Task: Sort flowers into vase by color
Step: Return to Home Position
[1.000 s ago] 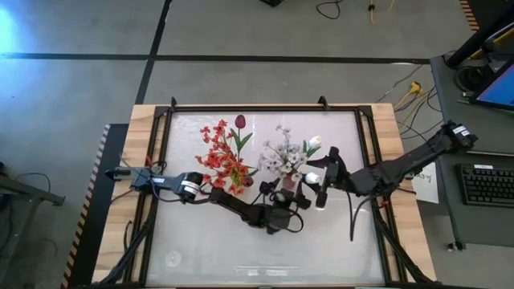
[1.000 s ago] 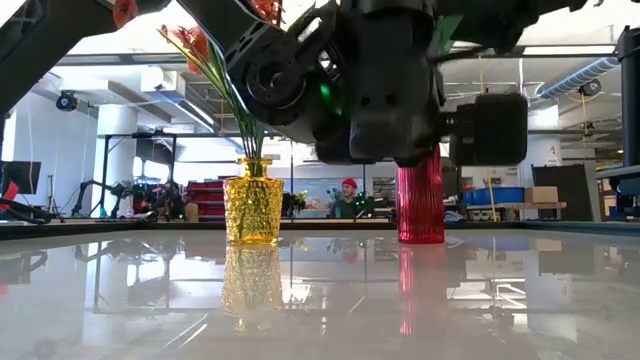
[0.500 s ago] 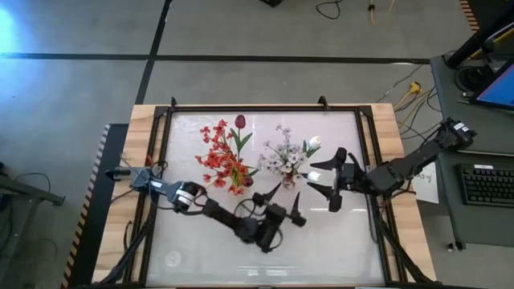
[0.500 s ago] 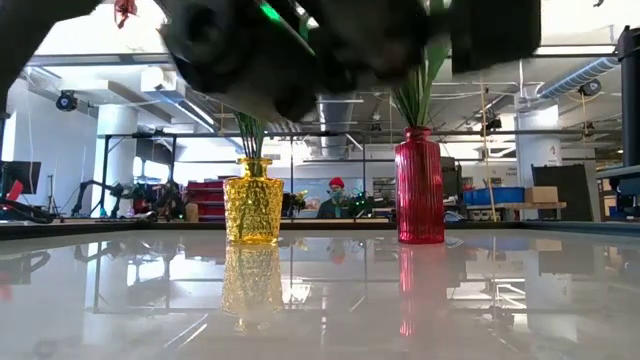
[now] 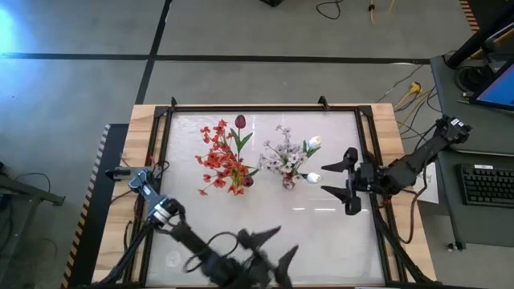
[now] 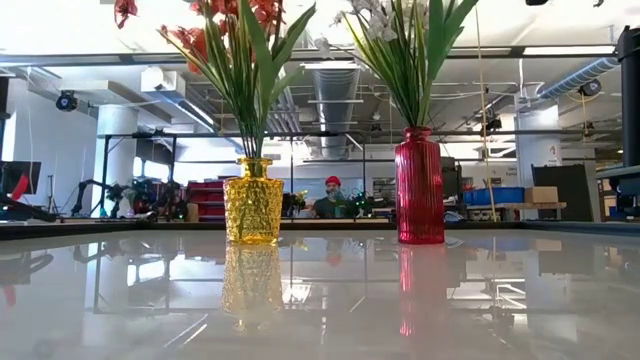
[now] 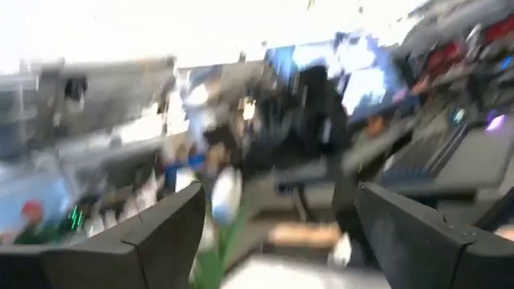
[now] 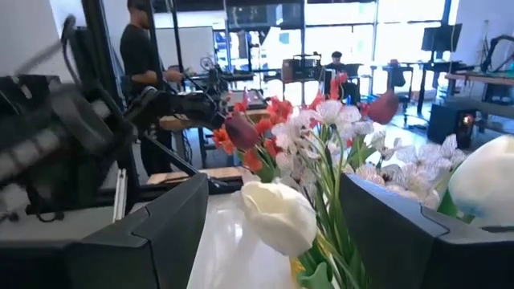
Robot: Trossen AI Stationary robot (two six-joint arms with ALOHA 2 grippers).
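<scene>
While the white flowers stand in the red vase just beside my right hand, it gapes wide and empty; my left hand, well apart near the counter edge, seems spread empty too.

From my console the table top reads as a hard, glossy sheet, smooth enough to mirror both vases. The yellow vase looks like tinted glass with a rough, pebbled pattern pressed into it. The red vase is glassy too, translucent, with fine upright ribs. The table's border is bare pale wood, matt, and a thin black frame of metal-looking bars runs inside it. The red-orange sprays have dull, cloth-like petals, while the white tulip bud is smooth and waxy, like moulded plastic. On the right gripper the fingers look like matt dark plastic, flat-faced, without shine
</scene>
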